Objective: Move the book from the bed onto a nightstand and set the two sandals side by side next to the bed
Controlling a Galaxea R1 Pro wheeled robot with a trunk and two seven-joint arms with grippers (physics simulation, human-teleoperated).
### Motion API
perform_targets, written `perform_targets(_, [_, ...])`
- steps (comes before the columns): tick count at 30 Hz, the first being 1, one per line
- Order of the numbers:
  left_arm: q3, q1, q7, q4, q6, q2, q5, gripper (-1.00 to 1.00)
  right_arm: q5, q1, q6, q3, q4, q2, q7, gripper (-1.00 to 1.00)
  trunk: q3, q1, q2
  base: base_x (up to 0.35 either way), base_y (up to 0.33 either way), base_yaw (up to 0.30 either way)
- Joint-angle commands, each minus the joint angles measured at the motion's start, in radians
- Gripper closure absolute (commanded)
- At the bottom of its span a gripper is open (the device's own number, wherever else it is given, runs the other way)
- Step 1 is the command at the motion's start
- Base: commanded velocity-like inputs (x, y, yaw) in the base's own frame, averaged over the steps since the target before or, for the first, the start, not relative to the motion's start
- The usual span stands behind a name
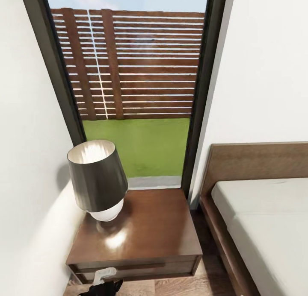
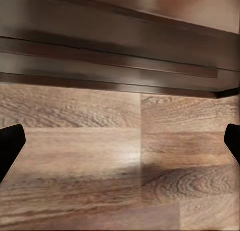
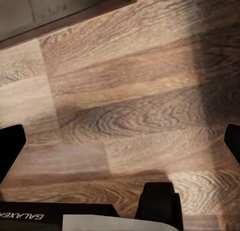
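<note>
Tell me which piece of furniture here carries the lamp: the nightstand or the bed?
The nightstand, the small dark wooden table under the window. The lamp stands on its left part; the bed beside it carries nothing visible.

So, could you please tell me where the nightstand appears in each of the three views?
Head view: the nightstand sits low, left of centre, with a lamp on it and the bed to its right.
Left wrist view: its dark front runs as a band beyond the floor.
Right wrist view: a dark wooden edge crosses one corner; I cannot tell whether it is the nightstand.
Shared landmark: the floor.
</note>
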Motion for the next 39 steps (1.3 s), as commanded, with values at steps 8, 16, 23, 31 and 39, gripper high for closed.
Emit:
perform_targets(8, [-0.008,-0.001,-0.004,0.001,-0.003,-0.001,0.009,-1.0,-0.01,-0.001,0.001,0.007,0.003,0.0,0.006,-1.0,-0.001,0.0,0.0,0.094,0.001,0.0])
perform_targets(16, [-0.008,-0.001,-0.004,0.001,-0.003,-0.001,0.01,-1.0,-0.012,-0.001,0.001,0.007,0.003,0.0,0.007,-1.0,0.009,-0.011,0.021,0.002,0.0,0.0])
perform_targets(23, [-0.008,-0.001,-0.004,0.001,-0.003,-0.001,0.01,-1.0,-0.011,-0.001,0.001,0.007,0.002,0.0,0.006,-1.0,0.03,-0.038,0.07,0.0,0.0,0.0])
perform_targets(31, [-0.008,-0.001,-0.004,0.001,-0.003,-0.001,0.011,-1.0,-0.012,-0.001,0.002,0.007,0.002,0.0,0.005,-1.0,0.056,-0.069,0.126,0.0,0.0,0.0])
perform_targets(39, [-0.008,-0.001,-0.004,0.001,-0.003,-0.001,0.01,-1.0,-0.012,-0.001,0.001,0.007,0.003,0.0,0.004,-1.0,0.081,-0.099,0.182,0.0,0.0,0.0])
